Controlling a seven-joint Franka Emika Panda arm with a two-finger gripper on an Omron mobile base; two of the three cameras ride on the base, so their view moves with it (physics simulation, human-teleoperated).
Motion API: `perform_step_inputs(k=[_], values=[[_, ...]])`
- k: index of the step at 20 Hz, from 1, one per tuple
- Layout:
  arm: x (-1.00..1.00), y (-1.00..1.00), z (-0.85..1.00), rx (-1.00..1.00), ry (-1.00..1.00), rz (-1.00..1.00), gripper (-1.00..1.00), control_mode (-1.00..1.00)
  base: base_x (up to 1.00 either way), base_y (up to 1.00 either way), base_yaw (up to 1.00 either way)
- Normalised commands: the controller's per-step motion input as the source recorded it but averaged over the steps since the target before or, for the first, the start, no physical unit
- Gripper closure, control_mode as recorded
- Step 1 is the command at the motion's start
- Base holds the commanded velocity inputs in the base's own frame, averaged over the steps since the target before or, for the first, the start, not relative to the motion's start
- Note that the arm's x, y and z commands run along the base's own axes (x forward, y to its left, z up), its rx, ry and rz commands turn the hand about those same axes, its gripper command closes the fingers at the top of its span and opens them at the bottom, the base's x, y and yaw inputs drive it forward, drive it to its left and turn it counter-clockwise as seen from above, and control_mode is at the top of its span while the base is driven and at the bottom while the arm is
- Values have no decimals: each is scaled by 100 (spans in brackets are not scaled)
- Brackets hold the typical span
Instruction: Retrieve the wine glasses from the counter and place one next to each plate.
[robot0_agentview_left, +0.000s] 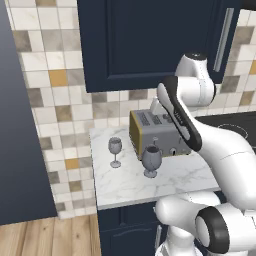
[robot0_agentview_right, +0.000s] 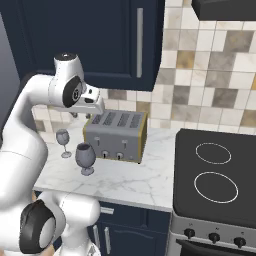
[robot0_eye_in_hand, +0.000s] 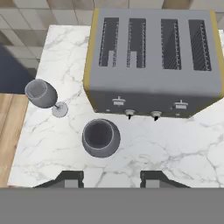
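Two smoky-grey wine glasses stand upright on the white marble counter (robot0_agentview_left: 175, 182) in front of a toaster. The larger-looking near glass (robot0_agentview_left: 151, 160) (robot0_agentview_right: 85, 156) (robot0_eye_in_hand: 100, 138) is seen from above, just ahead of my fingertips. The other glass (robot0_agentview_left: 115, 148) (robot0_agentview_right: 62, 138) (robot0_eye_in_hand: 41, 93) stands further left, near the counter's left end. My gripper (robot0_eye_in_hand: 111, 179) hangs well above the counter, looking down, open with nothing between its fingers and touching neither glass. The plates are out of view.
A grey four-slot toaster (robot0_agentview_left: 150, 131) (robot0_agentview_right: 116, 131) (robot0_eye_in_hand: 153, 57) with yellow sides sits at the back of the counter. A black stove top (robot0_agentview_right: 215, 175) adjoins on the right. Navy wall cabinets (robot0_agentview_left: 145, 40) hang above. Wooden floor (robot0_agentview_left: 45, 235) lies left of the counter.
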Motion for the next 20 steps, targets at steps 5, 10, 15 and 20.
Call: perform_step_inputs(k=[5,10,15,20], values=[[-26,0,-2,3,0,-1,-100,-100,0,0,0],[-58,0,-4,1,-9,-4,-100,-100,0,0,0],[-59,0,0,25,-8,-17,-100,-100,0,0,0],[-49,-2,0,25,0,-28,-100,-100,0,0,0]])
